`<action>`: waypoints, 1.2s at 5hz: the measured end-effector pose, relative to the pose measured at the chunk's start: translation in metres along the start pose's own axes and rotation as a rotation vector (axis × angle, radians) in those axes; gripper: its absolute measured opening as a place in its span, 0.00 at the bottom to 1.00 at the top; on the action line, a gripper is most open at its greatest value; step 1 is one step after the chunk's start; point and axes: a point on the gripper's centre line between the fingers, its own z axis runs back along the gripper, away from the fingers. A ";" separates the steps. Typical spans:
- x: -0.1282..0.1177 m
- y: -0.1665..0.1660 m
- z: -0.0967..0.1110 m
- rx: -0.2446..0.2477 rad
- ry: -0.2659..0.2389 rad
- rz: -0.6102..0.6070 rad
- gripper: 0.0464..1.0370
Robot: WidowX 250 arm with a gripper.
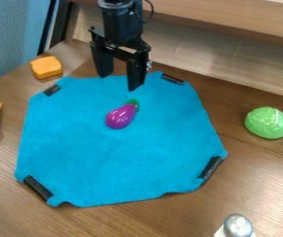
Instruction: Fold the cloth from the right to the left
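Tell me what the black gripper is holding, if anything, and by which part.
Nothing; the black two-finger gripper hangs open over the spread-out blue fabric cloth.

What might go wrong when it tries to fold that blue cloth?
The glossy purple toy eggplant lies on the bright blue fabric cloth, so it could get trapped in the fold or roll away.

The cloth lies flat on the table, so the black two-finger hand, fingers apart over its far edge, might slide over it without catching any.

The black strip at the near right corner looks stiffer than the fabric and may fold unevenly.
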 end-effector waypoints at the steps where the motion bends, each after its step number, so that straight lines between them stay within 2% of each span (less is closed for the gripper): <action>1: -0.002 -0.001 -0.012 -0.009 0.033 0.004 0.96; 2: -0.003 -0.025 -0.022 -0.027 0.031 -0.016 0.96; 3: 0.003 -0.054 -0.025 -0.035 0.001 -0.032 0.96; 4: 0.006 -0.090 -0.027 -0.021 -0.003 -0.070 0.96; 5: 0.008 -0.108 -0.030 -0.010 -0.019 -0.056 0.96; 6: 0.006 -0.130 -0.046 -0.021 0.009 -0.083 0.96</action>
